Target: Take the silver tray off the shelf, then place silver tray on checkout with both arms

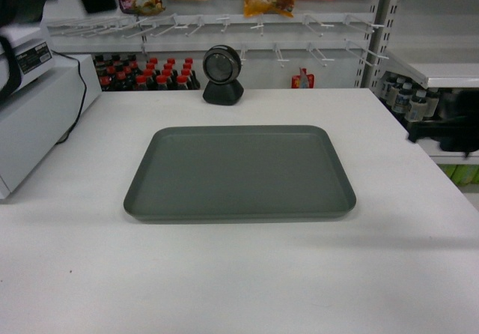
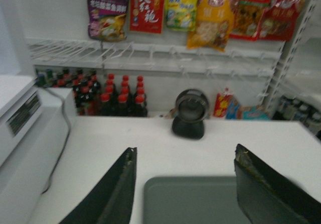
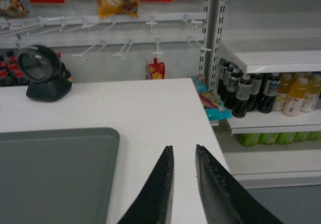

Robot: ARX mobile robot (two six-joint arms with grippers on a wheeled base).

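Head view, near to far: bare white checkout (image 1: 419, 274) fills the bottom of frame. The silver tray (image 1: 239, 173) lies flat at frame centre on it, nothing on it, no gripper touching. Behind the tray, top centre, the black round scanner (image 1: 223, 76) stands near the counter's far edge. The white till (image 1: 34, 117) sits at left edge, w/ a black cable down its side. At far right edge a dark blurred arm part (image 1: 449, 124) shows, off the counter; another dark blur in the upper left corner. Neither pincer's tips show in this view.

Left wrist view adds: left gripper (image 2: 185, 184) at bottom of frame, fingers spread wide, released, nothing between them. The tray's far edge shows in the gap at bottom centre, below the fingers; contact can't be told. Beyond, scanner at centre, then red-capped dark bottles (image 2: 113, 96) mid-left behind the counter, and hanging snack packets (image 2: 175, 8) along the top.

Right wrist view adds: right gripper (image 3: 183, 189) at bottom centre, fingers nearly together w/ a thin gap, holding nothing. It hangs over bare counter just right of the tray's corner, which fills the lower left. Only this view shows the shelf (image 3: 271, 61) clearly, at mid-right beyond the counter edge, w/ drink bottles (image 3: 266, 93) on the board below it.
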